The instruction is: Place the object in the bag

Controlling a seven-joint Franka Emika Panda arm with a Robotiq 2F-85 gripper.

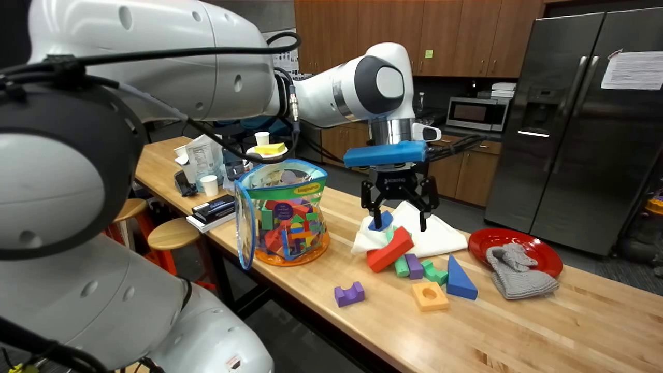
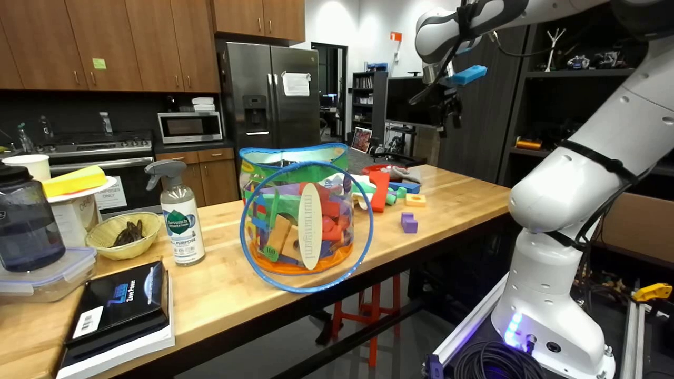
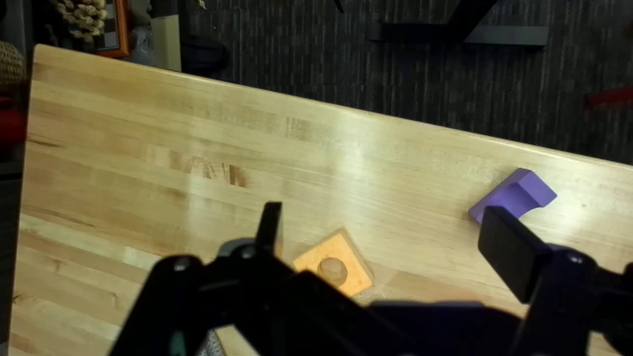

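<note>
The object, a blue wedge-like block (image 1: 460, 280), lies on the table beside an orange square piece; it also shows partly hidden in an exterior view (image 2: 405, 187). A second blue piece (image 1: 382, 221) shows partly behind a gripper finger, at the white cloth. The bag (image 1: 269, 194) is see-through, upright, open at the top and full of colourful toys; it also shows in an exterior view (image 2: 329, 258). My gripper (image 1: 400, 224) is open and empty, well above the table. In the wrist view (image 3: 383, 217) its fingers are wide apart; neither blue piece nor bag shows there.
The orange square piece (image 1: 430, 296) and a purple arch (image 1: 349, 294) lie near the table's front edge. A red block (image 1: 389, 249) and green pieces lie by the white cloth (image 1: 435, 233). A red plate (image 1: 551, 259) holds a grey cloth. A spray bottle (image 2: 181, 226) stands by the bag.
</note>
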